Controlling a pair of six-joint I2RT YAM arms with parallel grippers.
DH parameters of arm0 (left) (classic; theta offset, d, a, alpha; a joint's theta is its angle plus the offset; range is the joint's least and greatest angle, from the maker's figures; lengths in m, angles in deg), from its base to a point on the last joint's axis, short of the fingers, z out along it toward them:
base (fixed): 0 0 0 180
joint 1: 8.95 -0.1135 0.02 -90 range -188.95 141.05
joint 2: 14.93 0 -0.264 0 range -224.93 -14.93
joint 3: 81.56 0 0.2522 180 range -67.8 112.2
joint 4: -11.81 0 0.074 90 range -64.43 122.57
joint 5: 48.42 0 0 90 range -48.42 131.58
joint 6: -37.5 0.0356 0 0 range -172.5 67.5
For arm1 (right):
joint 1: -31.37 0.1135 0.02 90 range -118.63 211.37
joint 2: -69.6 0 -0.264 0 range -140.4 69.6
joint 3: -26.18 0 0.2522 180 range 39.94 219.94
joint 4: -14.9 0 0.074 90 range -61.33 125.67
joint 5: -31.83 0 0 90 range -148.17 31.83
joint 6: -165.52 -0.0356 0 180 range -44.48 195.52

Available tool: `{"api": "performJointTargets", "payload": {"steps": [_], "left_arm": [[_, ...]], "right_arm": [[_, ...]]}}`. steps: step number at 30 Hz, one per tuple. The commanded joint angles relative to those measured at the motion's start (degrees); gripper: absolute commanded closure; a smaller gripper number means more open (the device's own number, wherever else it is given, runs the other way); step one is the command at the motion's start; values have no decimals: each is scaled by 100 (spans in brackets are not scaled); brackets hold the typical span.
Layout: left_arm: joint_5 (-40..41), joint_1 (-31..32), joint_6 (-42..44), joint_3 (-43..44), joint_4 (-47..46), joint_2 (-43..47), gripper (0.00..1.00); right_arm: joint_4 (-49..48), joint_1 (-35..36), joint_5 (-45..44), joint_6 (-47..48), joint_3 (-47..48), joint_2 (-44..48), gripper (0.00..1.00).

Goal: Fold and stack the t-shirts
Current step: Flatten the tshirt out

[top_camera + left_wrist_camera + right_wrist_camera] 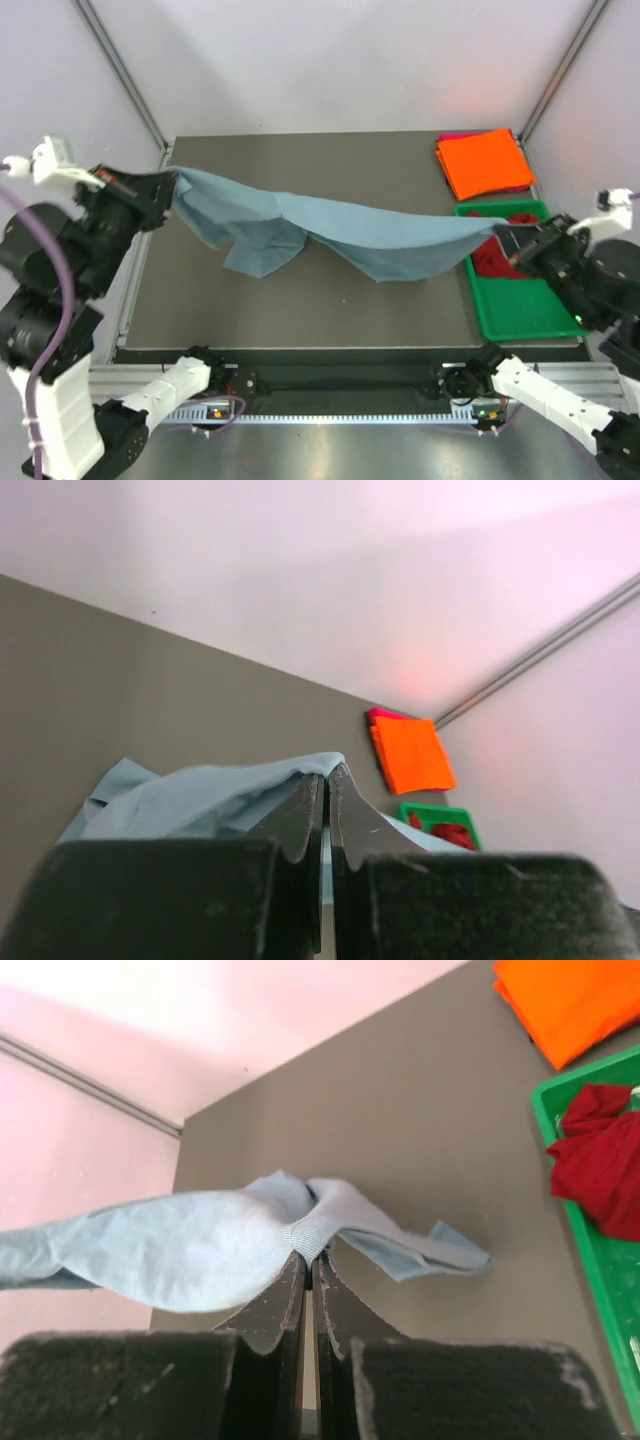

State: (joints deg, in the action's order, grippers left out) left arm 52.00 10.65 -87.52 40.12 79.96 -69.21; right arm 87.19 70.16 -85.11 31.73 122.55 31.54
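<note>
Left gripper (172,190): clenched on blue-grey t-shirt (330,228).
Right gripper (503,235): clenched on the opposite edge; shirt hangs stretched between them.

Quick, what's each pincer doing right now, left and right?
Left pincer: shut on one end of the blue-grey t-shirt.
Right pincer: shut on the other end of the same shirt.
</note>
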Motion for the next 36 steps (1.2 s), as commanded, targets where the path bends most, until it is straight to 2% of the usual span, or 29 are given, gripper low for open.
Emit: {"api": "performJointTargets", "payload": {"steps": [1, 4, 7, 8, 11, 13, 15, 16, 18, 19, 20, 21, 22, 23, 24, 25, 26, 27, 30, 33, 35, 36], "left_arm": [[-286, -17, -294, 247, 264, 154, 100], [-312, -17, -268, 178, 266, 234, 100], [-312, -17, -163, -761, -200, 243, 100], [-312, -17, -189, -1373, -323, 182, 100], [-409, -17, -277, -2271, -744, -327, 100], [27, -43, -189, -2433, -1149, -870, 100], [451, -253, 21, -2189, -1438, -1267, 100], [722, -367, 109, -1987, -1806, -1687, 100], [1040, -683, 259, -1031, -2028, -2181, 100], [1172, -772, 303, -592, -2046, -2740, 100], [1530, -825, 356, 343, -2047, -3024, 100], [1708, -947, 426, 796, -2047, -3297, 100], [1831, -1027, 452, 1227, -2081, -3769, 100], [2024, -1097, 479, 1954, -2256, -3965, 100], [2069, -1263, 453, 2292, -2362, -4150, 100], [2079, -1343, 418, 2878, -2459, -4448, 100], [2061, -1431, 409, 3101, -2755, -4555, 100], [2044, -1563, 383, 3260, -2932, -4643, 100], [1729, -1774, 435, 3323, -3663, -4557, 100], [1456, -1828, 566, 3262, -3865, -4197, 100], [1402, -1828, 628, 2798, -3953, -3714, 100], [1376, -1828, 629, 2561, -4006, -3512, 100]], "right_arm": [[291, 68, 57, 371, 308, 343, 100], [143, 68, 197, 336, 160, 431, 100], [-121, 68, 251, 468, -122, 72, 100], [-331, 68, 311, 494, -174, -251, 100], [-1297, 68, 418, 1046, -430, -1032, 100], [-2216, 33, 130, 1432, -360, -1526, 100], [-3018, -151, -214, 2124, -202, -2326, 100], [-3762, -265, -328, 2320, -88, -2615, 100], [-4163, -748, -190, 2612, 350, -3564, 100], [-4208, -915, -15, 2639, 1101, -3881, 100], [-4200, -1221, 422, 2595, 1517, -4458, 100], [-4226, -1337, 600, 2569, 2296, -4716, 100], [-4313, -1434, 750, 2542, 2686, -4954, 100], [-4349, -1600, 1056, 2507, 3099, -5383, 100], [-4436, -1663, 1224, 2533, 3834, -5578, 100], [-4672, -1698, 1322, 2559, 4137, -5737, 100], [-4805, -1795, 1445, 2560, 4402, -6017, 100], [-4893, -1848, 1524, 2499, 4891, -6142, 100], [-4981, -2111, 1788, 2296, 5431, -6336, 100], [-5097, -2296, 1929, 2384, 5363, -6029, 100], [-4869, -2427, 2052, 2437, 5196, -5678, 100], [-4816, -2472, 2131, 2437, 4743, -5503, 100]]}}
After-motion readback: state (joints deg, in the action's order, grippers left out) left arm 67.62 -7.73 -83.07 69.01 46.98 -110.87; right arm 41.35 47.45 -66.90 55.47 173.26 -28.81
